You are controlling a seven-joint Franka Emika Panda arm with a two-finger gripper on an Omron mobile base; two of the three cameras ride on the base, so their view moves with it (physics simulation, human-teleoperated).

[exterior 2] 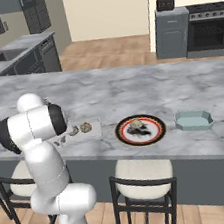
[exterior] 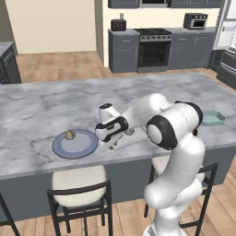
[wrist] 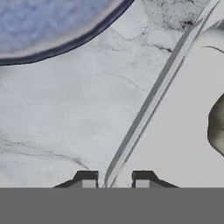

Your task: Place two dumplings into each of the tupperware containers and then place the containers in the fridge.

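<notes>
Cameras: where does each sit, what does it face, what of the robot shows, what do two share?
Left base view: left-rear of arm, facing counter, blue plate; arm lower right.
Right base view: right-rear, same counter; arm lower left.
Hand view: on the hand, facing clear tub rim; fingertips below.
Shared: stove, both base views.

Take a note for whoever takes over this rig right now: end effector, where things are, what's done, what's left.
End effector: jaws narrow, astride the rim of the near container; a firm grip cannot be told.
Near container: holds one dumpling, seemingly a second beside it.
Far container: looks empty.
Loose dumplings: one on the blue plate, one on the red-rimmed plate.
Left: fill the far container, then move both containers to the fridge.
</notes>
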